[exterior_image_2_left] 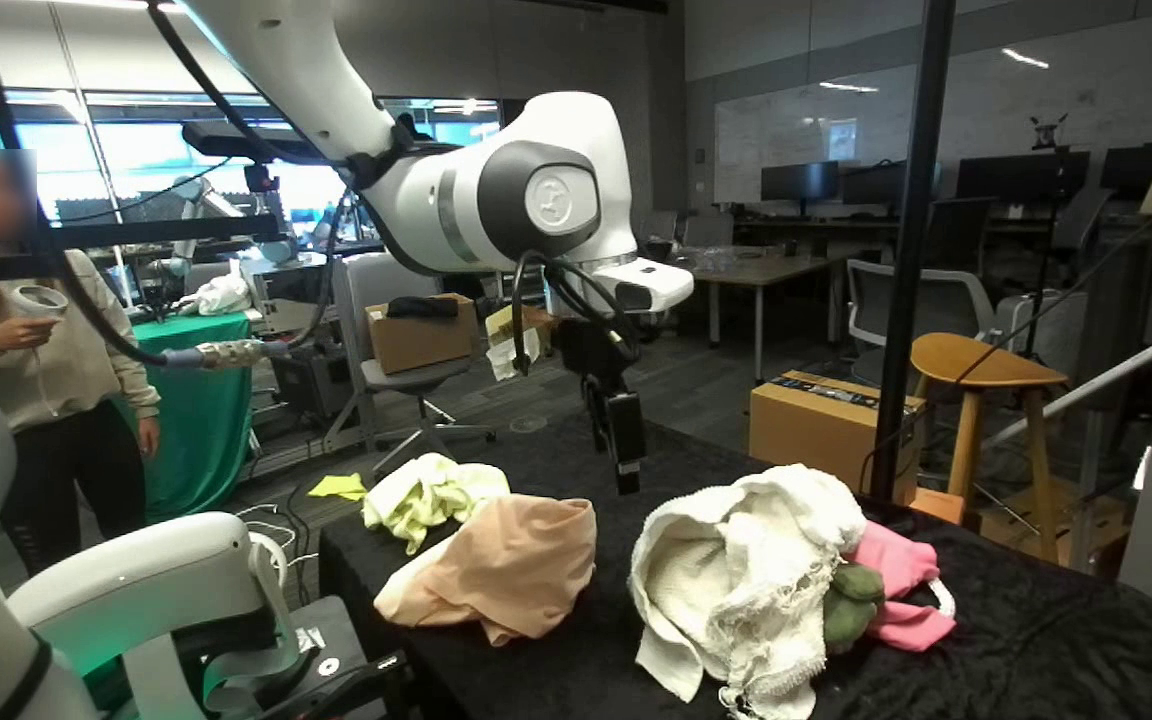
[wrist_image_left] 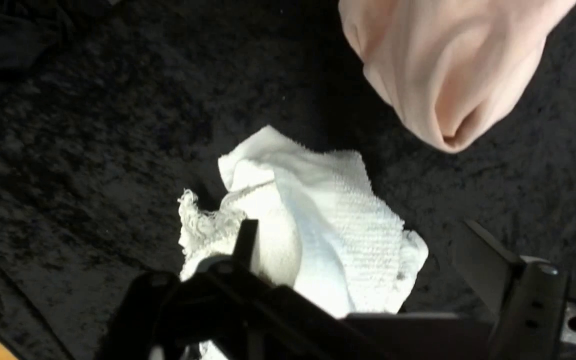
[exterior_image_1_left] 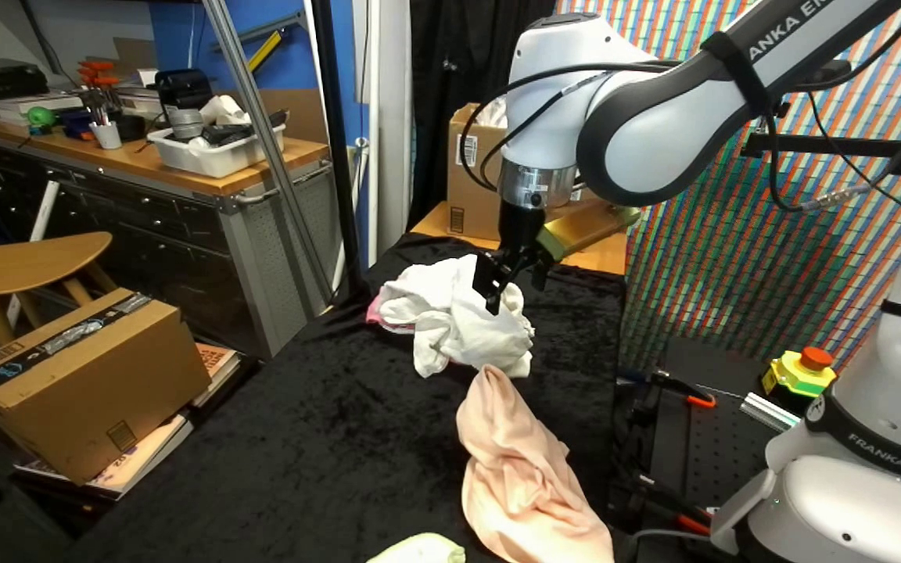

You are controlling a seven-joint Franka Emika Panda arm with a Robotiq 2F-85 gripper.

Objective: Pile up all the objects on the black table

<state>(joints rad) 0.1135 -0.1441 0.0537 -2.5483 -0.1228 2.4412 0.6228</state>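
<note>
two fingers [wrist_image_left: 488, 267] hang parted above white cloth [wrist_image_left: 328, 225], peach cloth [wrist_image_left: 408, 55] nearby.

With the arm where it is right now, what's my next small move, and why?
I'd probably shift the gripper over the peach cloth: its fingers stand wide apart with nothing gripped, the white towel already lies partly over the pink item, and the peach cloth sits apart from them.
</note>
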